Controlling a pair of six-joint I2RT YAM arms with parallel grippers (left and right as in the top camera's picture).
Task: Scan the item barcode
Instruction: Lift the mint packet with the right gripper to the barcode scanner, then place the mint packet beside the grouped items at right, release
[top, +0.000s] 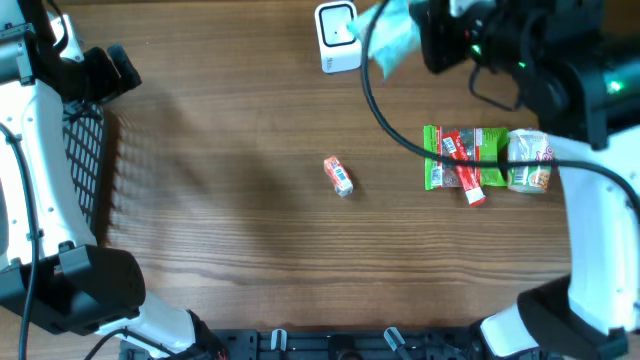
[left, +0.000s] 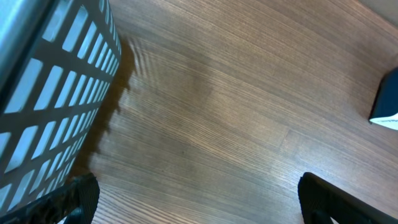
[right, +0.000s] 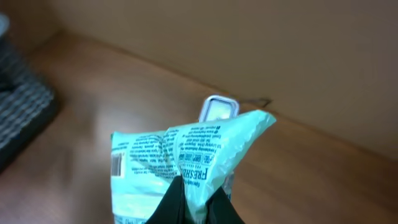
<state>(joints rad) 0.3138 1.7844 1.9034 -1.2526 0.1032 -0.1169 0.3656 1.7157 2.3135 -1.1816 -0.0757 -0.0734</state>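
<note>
Nearest on the wooden table (top: 230, 240), about the middle, lies a small orange and white packet (top: 339, 176), alone and well apart from everything else. A little farther and to the right, a green packet (top: 435, 160) lies flat with a red tube (top: 465, 172) across it, and a small white container (top: 528, 160) sits just beside them on the right. At the left edge stands a dark mesh basket (top: 85, 150). The left gripper (left: 198, 182) hangs just beside the basket's far end, its fingers (left: 81, 199) spread wide over bare wood and holding nothing. At the far edge, near the middle, a white scanner (top: 337, 37) stands on the table. The task's item, a pale teal packet (right: 186, 162), is held in the air just right of the scanner, and its edge overlaps the scanner's corner in the overhead view. The right gripper (right: 199, 196) has its fingers pressed together on the packet's lower edge. Fine print on the packet faces the wrist camera, and the scanner's top shows behind the packet's upper edge. The pictures do not show whether packet and scanner touch.
</note>
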